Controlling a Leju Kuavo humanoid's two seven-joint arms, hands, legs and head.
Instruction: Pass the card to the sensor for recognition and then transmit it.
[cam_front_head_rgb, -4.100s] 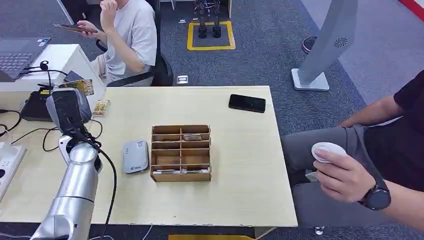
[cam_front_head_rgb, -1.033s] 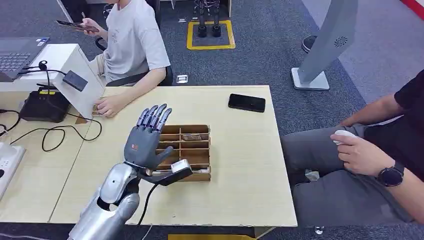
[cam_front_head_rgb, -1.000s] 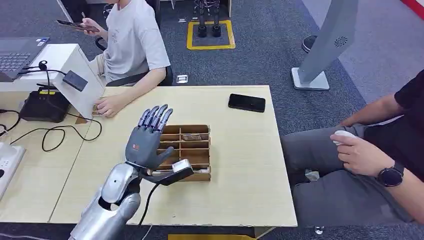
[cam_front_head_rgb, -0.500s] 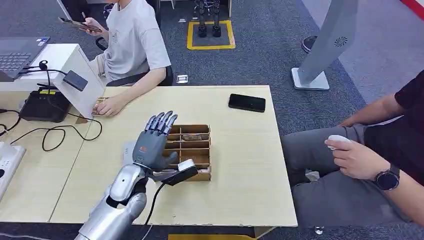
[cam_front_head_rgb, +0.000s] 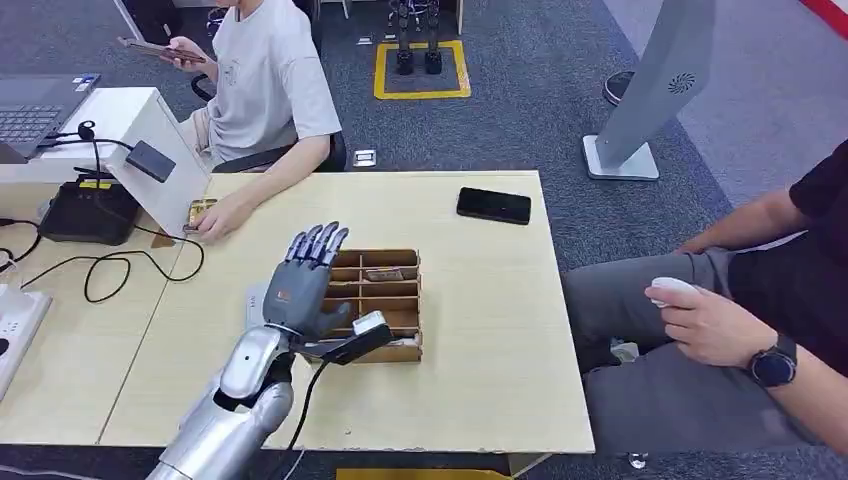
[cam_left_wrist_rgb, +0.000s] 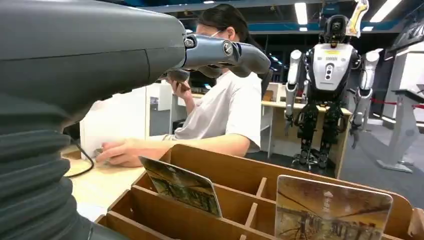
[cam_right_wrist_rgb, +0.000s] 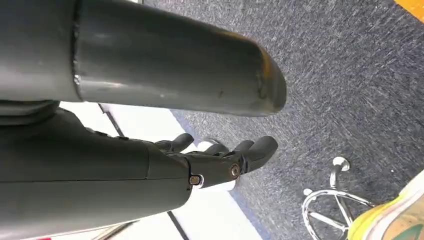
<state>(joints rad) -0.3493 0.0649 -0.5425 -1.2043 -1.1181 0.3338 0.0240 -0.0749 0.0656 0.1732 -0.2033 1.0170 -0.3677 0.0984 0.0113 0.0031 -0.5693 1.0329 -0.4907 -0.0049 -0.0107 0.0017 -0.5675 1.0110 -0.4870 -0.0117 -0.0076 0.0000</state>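
One sensor (cam_front_head_rgb: 256, 300) behind robot hand (cam_front_head_rgb: 303, 283).

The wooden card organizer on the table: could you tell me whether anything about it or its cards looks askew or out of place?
Nothing stands out: the wooden organizer sits square on the table, its cards standing in their slots. The open left hand hovers over it.

Even bright overhead light, soft shadows on tabletop (cam_front_head_rgb: 480, 300); ceiling strips glare in left wrist view; near robot hand (cam_left_wrist_rgb: 75, 100) blurred.

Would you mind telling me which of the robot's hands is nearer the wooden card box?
The left hand hovers open over the wooden card box. The right hand hangs by the floor, away from it.
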